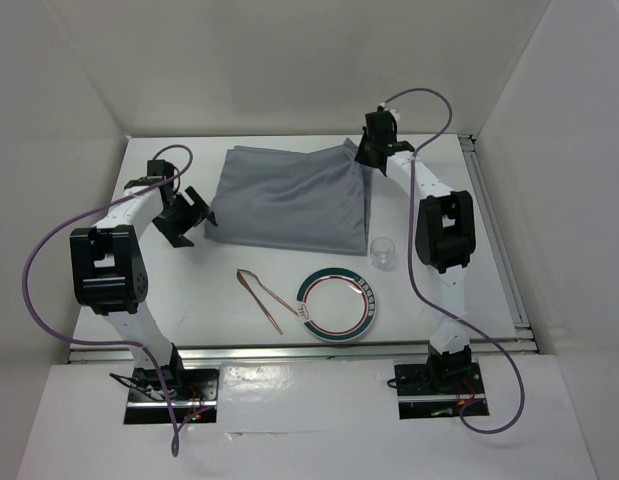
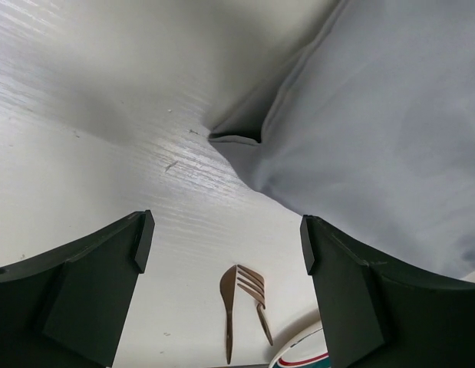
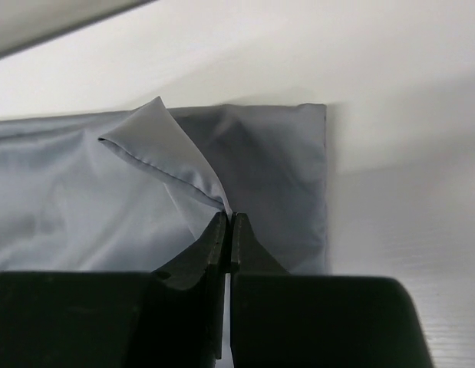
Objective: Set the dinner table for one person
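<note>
A grey cloth (image 1: 289, 200) lies rumpled across the back middle of the white dinner table (image 1: 189, 300). My right gripper (image 1: 367, 150) is at the cloth's far right corner. In the right wrist view that gripper (image 3: 229, 218) is shut on a raised fold of the cloth (image 3: 107, 192). My left gripper (image 1: 194, 215) hovers just off the cloth's left edge. In the left wrist view it (image 2: 225, 230) stands wide open with nothing between its fingers, and the cloth's folded left corner (image 2: 237, 139) lies just ahead on the table (image 2: 107, 115).
A copper fork and knife (image 1: 264, 295) lie in a V in front of the cloth; the left wrist view shows the fork (image 2: 252, 287) beside the knife (image 2: 229, 307). A plate with a green and red rim (image 1: 337, 305) sits to their right, a small clear glass (image 1: 383, 250) behind it.
</note>
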Robot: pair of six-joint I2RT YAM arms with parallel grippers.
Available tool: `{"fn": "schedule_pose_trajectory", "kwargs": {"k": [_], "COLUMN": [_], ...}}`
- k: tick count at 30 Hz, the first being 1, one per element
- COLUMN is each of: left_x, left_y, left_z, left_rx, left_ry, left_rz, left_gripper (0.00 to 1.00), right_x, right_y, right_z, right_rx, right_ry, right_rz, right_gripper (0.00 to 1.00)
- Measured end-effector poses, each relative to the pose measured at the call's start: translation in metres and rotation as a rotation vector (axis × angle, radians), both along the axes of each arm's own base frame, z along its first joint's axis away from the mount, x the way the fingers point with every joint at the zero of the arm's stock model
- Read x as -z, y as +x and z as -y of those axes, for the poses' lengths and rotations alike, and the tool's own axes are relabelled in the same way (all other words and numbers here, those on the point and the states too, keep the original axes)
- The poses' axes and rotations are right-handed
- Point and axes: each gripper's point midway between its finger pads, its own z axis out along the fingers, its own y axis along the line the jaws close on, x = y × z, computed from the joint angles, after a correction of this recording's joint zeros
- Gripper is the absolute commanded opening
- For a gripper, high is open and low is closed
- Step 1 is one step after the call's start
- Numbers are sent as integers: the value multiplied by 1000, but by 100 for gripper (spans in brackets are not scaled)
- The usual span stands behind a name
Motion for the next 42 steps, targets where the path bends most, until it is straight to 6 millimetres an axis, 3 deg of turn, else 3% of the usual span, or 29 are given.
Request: {"fn": "schedule_pose_trajectory", "kwargs": {"k": [1, 3, 4, 8, 13, 17, 20, 24, 25, 28, 32, 35, 36, 40, 42], "left_x": [0, 1, 1, 6, 20, 25, 29, 42, 44, 44, 40, 27, 22, 9, 6], "left_y": [0, 0, 0, 0, -2, -1, 4, 20, 23, 37, 61, 73, 75, 55, 32], "left_z": [0, -1, -1, -1, 4, 11, 15, 20, 22, 23, 21, 14, 10, -21, -36], "left_rx": [0, -1, 0, 16, 32, 48, 56, 63, 65, 63, 59, 45, 36, -42, -86], "left_ry": [1, 6, 7, 10, -20, -42, -57, -70, -80, -83, -71, -40, -29, 23, 47], "left_rz": [-1, -2, -3, -10, -50, -53, -52, -61, -66, -51, -27, 11, 25, 38, 23], "left_gripper": [96, 95, 95, 90, 77, 74, 67, 48, 32, 0, 0, 0, 0, 0, 0], "right_x": [-4, -5, -4, 6, 14, -6, -23, -26, -23, -2, 30, 32, 30, 14, 6], "right_y": [1, 3, 3, -1, -14, -35, -66, -121, -133, -170, -199, -205, -204, -190, -181], "right_z": [2, 10, 14, 30, 39, 26, 13, 4, 3, 1, -1, -9, -12, -39, -58], "right_rx": [6, 31, 45, 87, 102, 57, -2, -67, -80, -103, -119, -155, -170, -250, -294], "right_ry": [0, 0, 2, -5, -18, 0, 32, 77, 90, 126, 153, 175, 181, 189, 188], "right_rz": [9, 12, 9, -16, -51, -38, -39, -77, -89, -162, -266, -286, -282, -243, -220], "right_gripper": [0, 32, 35, 44, 44, 43, 47, 53, 57, 60, 61, 63, 68, 83, 100]}}
